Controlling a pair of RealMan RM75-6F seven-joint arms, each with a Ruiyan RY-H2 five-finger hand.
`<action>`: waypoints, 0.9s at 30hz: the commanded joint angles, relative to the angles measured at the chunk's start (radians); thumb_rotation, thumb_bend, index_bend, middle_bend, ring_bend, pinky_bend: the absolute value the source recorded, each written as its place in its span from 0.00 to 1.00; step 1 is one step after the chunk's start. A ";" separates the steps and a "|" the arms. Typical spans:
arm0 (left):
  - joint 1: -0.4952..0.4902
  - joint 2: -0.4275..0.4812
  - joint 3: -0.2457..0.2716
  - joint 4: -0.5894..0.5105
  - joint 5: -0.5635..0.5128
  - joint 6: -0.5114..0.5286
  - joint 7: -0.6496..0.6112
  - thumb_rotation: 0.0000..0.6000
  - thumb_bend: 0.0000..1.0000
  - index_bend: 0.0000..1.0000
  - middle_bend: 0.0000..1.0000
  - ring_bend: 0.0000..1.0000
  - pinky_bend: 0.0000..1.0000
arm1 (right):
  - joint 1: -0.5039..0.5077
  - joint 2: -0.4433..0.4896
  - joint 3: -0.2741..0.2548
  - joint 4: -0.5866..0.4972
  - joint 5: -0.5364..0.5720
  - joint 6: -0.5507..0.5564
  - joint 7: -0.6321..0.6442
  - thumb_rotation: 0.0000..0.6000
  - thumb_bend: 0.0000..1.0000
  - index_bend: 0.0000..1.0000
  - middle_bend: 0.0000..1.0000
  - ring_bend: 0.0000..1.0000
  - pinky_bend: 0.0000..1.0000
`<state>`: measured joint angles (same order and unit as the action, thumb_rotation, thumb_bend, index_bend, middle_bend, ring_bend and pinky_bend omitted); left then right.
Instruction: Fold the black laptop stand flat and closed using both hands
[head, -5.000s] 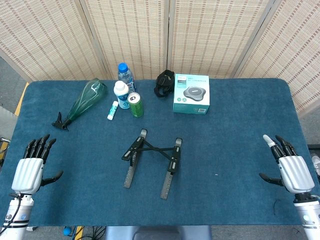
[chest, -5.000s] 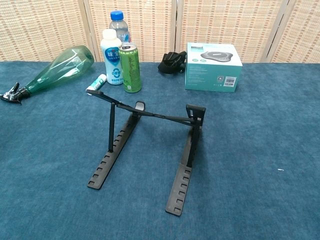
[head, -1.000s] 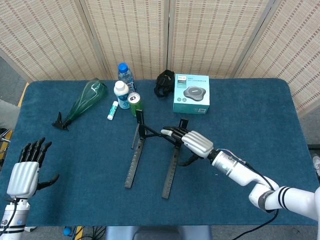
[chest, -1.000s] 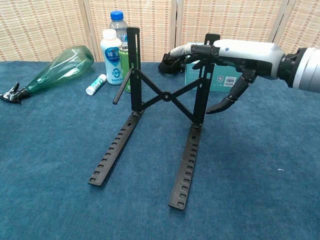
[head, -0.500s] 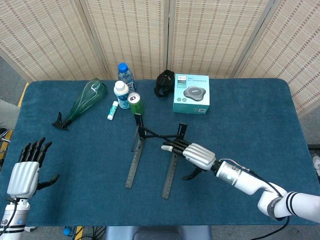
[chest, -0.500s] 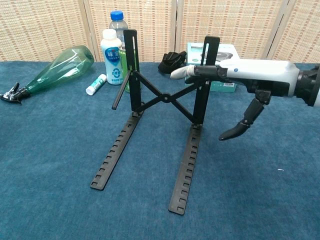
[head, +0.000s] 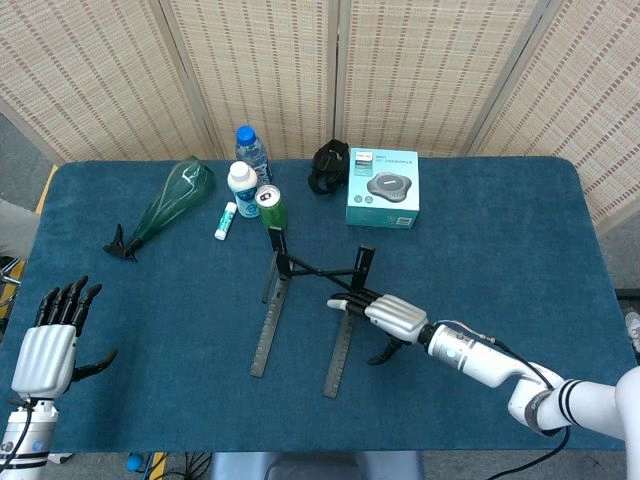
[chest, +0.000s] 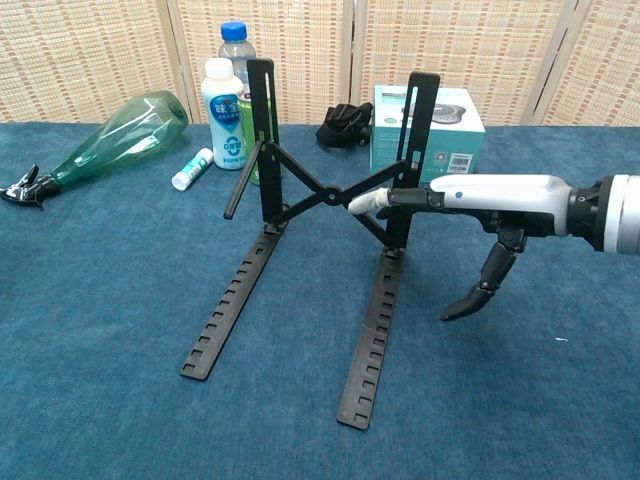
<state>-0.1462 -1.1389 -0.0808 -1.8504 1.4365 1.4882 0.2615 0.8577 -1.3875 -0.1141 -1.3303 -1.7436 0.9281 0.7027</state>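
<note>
The black laptop stand (chest: 330, 230) is seen at table centre, its two uprights raised vertical and the cross brace spread between them; nothing has been folded flat yet. The right hand (chest: 470, 205) is stretched level at the stand's three o'clock, fingers extended together against the right upright, thumb hanging down, nothing gripped. The left hand (head: 52, 345) is held spread at the table's eight o'clock, well apart. Both collapsing moves are judged outstanding.
</note>
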 joint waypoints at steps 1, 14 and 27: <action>0.001 0.001 0.001 -0.001 0.000 0.000 0.001 1.00 0.15 0.08 0.01 0.00 0.00 | 0.009 -0.021 0.000 0.029 0.013 -0.020 0.018 1.00 0.02 0.00 0.02 0.00 0.00; 0.003 0.000 -0.002 0.005 -0.004 0.000 -0.004 1.00 0.15 0.08 0.01 0.00 0.00 | 0.030 -0.073 0.005 0.115 0.042 -0.056 0.057 1.00 0.02 0.00 0.03 0.00 0.00; 0.006 0.005 -0.002 -0.001 0.003 0.006 -0.002 1.00 0.15 0.08 0.01 0.00 0.00 | 0.042 0.031 0.005 -0.044 -0.012 0.039 0.072 1.00 0.02 0.00 0.03 0.00 0.00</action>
<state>-0.1407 -1.1344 -0.0830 -1.8511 1.4395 1.4936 0.2598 0.8918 -1.3784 -0.1141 -1.3441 -1.7405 0.9466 0.7664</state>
